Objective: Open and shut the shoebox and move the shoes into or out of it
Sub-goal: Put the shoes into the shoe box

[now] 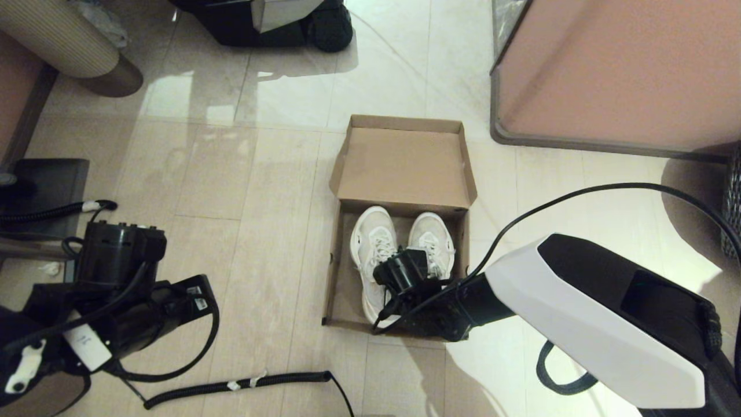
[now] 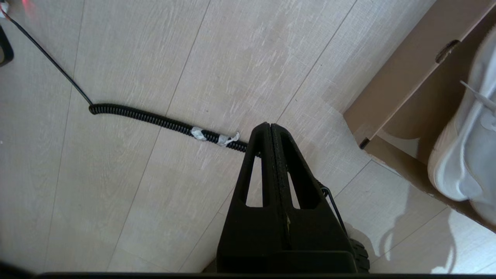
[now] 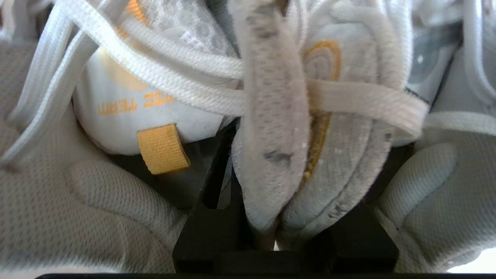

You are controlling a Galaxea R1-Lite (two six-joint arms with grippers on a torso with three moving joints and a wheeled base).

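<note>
Now we see the shoebox (image 1: 399,174) lying open on the floor, lid back, with the shoes (image 1: 376,243) side by side inside it. Our right tool (image 3: 271,217) pinches both shoes' inner collars together; our left tool (image 2: 271,131) hangs shut beside the shoebox, holding nothing.

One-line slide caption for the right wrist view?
Right gripper pinches the inner collars of both shoes together.
</note>
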